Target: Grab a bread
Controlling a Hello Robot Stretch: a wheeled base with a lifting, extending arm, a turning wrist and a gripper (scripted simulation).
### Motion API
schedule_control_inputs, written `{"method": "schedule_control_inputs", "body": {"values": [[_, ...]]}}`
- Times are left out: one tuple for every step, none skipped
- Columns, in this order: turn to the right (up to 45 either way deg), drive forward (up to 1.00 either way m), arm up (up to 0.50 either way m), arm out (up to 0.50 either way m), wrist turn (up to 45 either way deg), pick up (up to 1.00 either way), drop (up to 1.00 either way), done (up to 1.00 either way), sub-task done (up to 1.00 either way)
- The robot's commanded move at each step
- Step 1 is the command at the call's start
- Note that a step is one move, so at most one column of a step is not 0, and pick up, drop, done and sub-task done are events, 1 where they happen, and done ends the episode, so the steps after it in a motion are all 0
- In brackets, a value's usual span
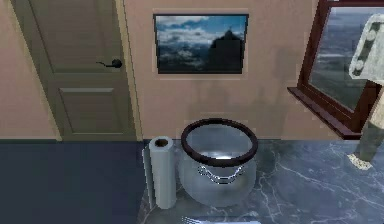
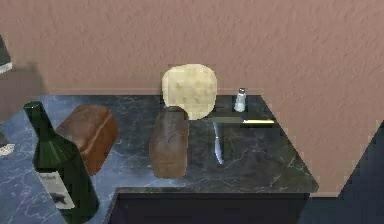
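On the dark desk [image 2: 250, 165], three breads lie near one another: a brown loaf [image 2: 170, 140] mid-desk, a second brown loaf [image 2: 88, 135] toward the arm side view's left, and a pale round bread [image 2: 192, 88] at the back edge. How the jaws stand I cannot tell. A careless reach for the middle loaf could knock the knife [image 2: 218, 142] just beside it (or the green bottle [image 2: 55, 160] at the near edge) off the desk.

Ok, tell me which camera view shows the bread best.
The arm side view. On the dark countertop lie a dark brown loaf, a second brown loaf beside it, and a pale round loaf near the wall, all clearly visible. The forward view faces a metal pot and a paper towel roll instead.
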Motion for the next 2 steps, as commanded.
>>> {"method": "schedule_control_inputs", "body": {"values": [[0.0, 0.00, 0.38, 0.00, 0.0, 0.00, 0.00, 0.00, 0.00], [0.0, 0.00, 0.00, 0.14, 0.0, 0.00, 0.00, 0.00, 0.00]]}}
